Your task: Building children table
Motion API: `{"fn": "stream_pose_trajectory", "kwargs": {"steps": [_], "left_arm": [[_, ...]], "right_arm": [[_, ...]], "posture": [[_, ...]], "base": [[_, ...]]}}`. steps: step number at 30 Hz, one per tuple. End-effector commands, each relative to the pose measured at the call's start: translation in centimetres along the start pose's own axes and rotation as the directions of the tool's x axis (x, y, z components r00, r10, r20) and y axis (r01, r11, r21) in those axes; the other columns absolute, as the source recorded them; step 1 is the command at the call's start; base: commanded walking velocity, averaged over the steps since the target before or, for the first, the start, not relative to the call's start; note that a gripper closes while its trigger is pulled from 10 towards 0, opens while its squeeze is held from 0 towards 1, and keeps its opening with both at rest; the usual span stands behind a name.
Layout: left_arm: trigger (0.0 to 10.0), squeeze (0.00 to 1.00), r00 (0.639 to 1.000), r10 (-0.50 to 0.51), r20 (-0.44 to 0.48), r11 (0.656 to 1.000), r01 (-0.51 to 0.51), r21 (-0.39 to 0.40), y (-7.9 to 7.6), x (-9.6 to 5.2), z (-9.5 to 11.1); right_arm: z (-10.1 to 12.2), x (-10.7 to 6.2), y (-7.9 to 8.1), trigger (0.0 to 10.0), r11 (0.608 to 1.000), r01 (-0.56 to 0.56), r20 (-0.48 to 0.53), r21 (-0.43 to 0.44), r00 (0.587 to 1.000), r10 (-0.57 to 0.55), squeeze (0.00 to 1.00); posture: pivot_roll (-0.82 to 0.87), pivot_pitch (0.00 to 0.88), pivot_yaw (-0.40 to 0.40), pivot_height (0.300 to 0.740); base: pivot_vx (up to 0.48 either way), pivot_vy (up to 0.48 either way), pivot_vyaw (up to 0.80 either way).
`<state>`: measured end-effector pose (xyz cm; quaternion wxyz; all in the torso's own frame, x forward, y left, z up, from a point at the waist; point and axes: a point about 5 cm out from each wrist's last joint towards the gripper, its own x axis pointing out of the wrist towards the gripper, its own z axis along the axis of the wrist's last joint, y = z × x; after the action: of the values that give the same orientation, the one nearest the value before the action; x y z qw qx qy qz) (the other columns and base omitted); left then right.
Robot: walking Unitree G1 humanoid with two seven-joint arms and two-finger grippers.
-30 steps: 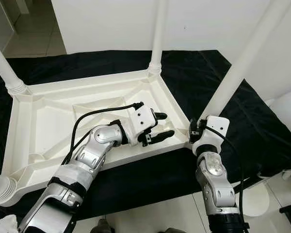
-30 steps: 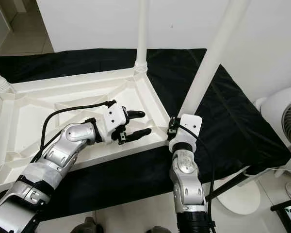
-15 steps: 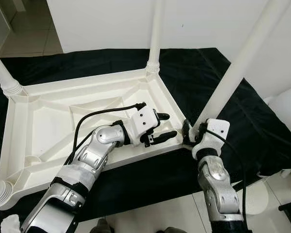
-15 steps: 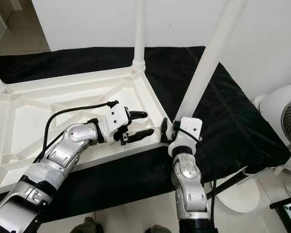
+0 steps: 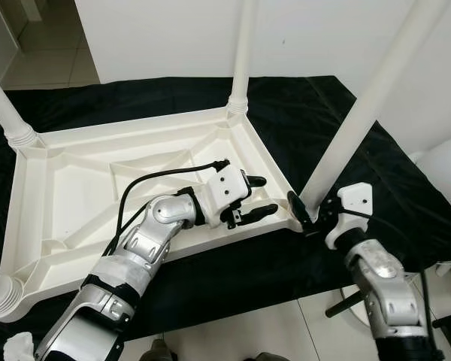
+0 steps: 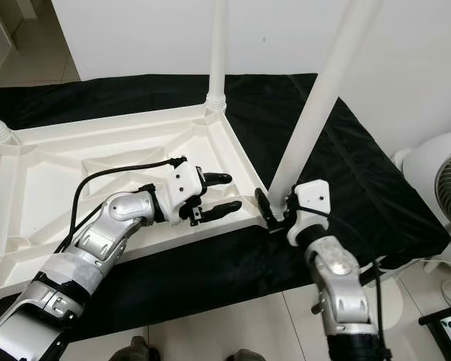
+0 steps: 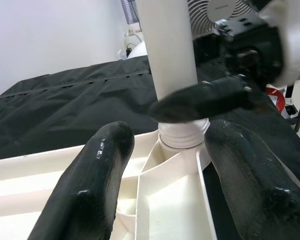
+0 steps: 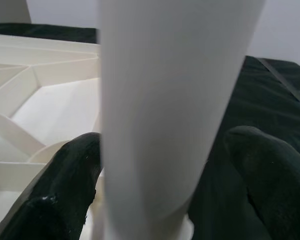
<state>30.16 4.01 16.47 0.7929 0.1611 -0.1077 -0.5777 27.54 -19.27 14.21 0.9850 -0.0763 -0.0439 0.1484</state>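
A white plastic children's table [image 5: 75,188] lies upside down on a black cloth, its legs pointing up. My right gripper [image 6: 278,210] is at the base of the front right leg [image 5: 361,105]. It is open, with one finger [image 8: 70,190] on each side of the leg [image 8: 170,100]; one finger is close against it and the other stands slightly off. My left gripper [image 5: 264,195] hovers open over the table's underside, just left of that corner, holding nothing. It points at the leg [image 7: 170,50] and the right gripper's finger [image 7: 205,100].
Other legs stand at the far corner [image 5: 243,53], the left corner [image 5: 4,105] and the near left corner [image 5: 0,289]. The black cloth [image 5: 406,203] covers a work table under the children's table. A white fan [image 6: 443,180] stands at the right. Pale tile floor [image 5: 263,331] lies in front.
My right arm has swung out to the right, and its fingers now straddle the base of the front right leg. My left gripper has edged slightly toward that corner.
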Motion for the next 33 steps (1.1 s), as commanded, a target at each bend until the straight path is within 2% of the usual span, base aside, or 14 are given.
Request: {"fn": "stream_pose_trajectory", "kwargs": {"steps": [1,5,6,8,9,10,13,21,22,28,33], "left_arm": [[10.0,0.00,0.998,-0.065,-0.006,0.998,0.065,0.019,-0.5,0.1,0.1],[10.0,0.00,0.998,-0.068,-0.004,0.998,0.068,0.018,-0.5,0.2,0.2],[10.0,0.00,0.998,-0.069,-0.004,0.997,0.069,0.019,-0.5,0.2,0.2],[10.0,0.00,0.998,-0.069,-0.004,0.997,0.069,0.019,-0.5,0.2,0.2],[10.0,0.00,0.998,-0.069,-0.003,0.997,0.069,0.020,-0.4,0.2,0.3],[10.0,0.00,0.998,-0.068,-0.003,0.997,0.069,0.022,-0.4,0.3,0.3],[10.0,0.00,0.998,-0.064,-0.002,0.998,0.064,0.026,-0.3,0.3,0.4],[10.0,0.00,0.998,-0.061,0.001,0.998,0.061,0.025,-0.3,0.3,0.4],[10.0,0.00,0.998,-0.061,0.001,0.998,0.061,0.024,-0.3,0.3,0.4],[10.0,0.00,0.998,-0.062,0.001,0.998,0.062,0.025,-0.3,0.3,0.4],[10.0,0.00,0.998,-0.061,0.001,0.998,0.061,0.023,-0.4,0.3,0.3]], "right_arm": [[-0.3,0.0,-0.1,10.0,1.000,-0.011,-0.003,0.013,1.000,0.011,0.00],[-0.5,0.7,-0.2,9.8,0.997,-0.077,-0.019,0.019,0.997,0.078,0.00],[-0.8,1.2,-0.1,6.4,0.994,-0.110,-0.031,0.007,0.993,0.111,0.00],[-0.8,1.2,-0.1,6.4,0.994,-0.110,-0.031,0.007,0.993,0.111,0.00],[-1.0,1.7,0.1,2.4,0.989,-0.146,-0.037,0.004,0.989,0.146,0.00],[-1.3,2.0,0.3,0.0,0.984,-0.179,-0.048,0.010,0.983,0.180,0.00],[-2.0,2.2,1.2,0.0,0.970,-0.243,-0.063,0.028,0.968,0.244,0.00],[-2.6,1.9,1.4,0.0,0.970,-0.240,-0.071,0.032,0.968,0.242,0.00],[-2.7,1.7,1.2,10.0,0.978,-0.201,-0.069,0.056,0.976,0.205,0.00],[-2.6,1.7,0.9,10.0,0.993,-0.090,-0.080,0.080,0.992,0.096,0.00],[-2.1,1.9,1.5,10.0,0.991,0.024,-0.067,0.130,0.998,-0.015,0.00]], "posture": [[-0.01,0.002,-0.023,0.740],[0.00,0.000,-0.024,0.740],[0.00,0.000,-0.024,0.740],[0.00,0.000,-0.024,0.740],[0.00,0.000,-0.022,0.740],[0.01,0.000,-0.024,0.740],[0.01,0.000,-0.024,0.740],[0.01,0.000,-0.027,0.740],[0.01,0.000,-0.027,0.740],[0.00,0.000,-0.029,0.740],[0.00,0.000,-0.030,0.740]], "base": [[0.000,0.000,0.00],[0.000,0.000,0.00],[0.000,0.000,0.00],[0.000,0.000,0.00],[0.000,0.000,0.00],[0.000,0.000,0.00],[0.000,0.000,0.00],[0.000,0.000,0.00],[0.000,0.000,0.00],[0.000,0.000,0.00],[0.000,0.000,0.00]]}}
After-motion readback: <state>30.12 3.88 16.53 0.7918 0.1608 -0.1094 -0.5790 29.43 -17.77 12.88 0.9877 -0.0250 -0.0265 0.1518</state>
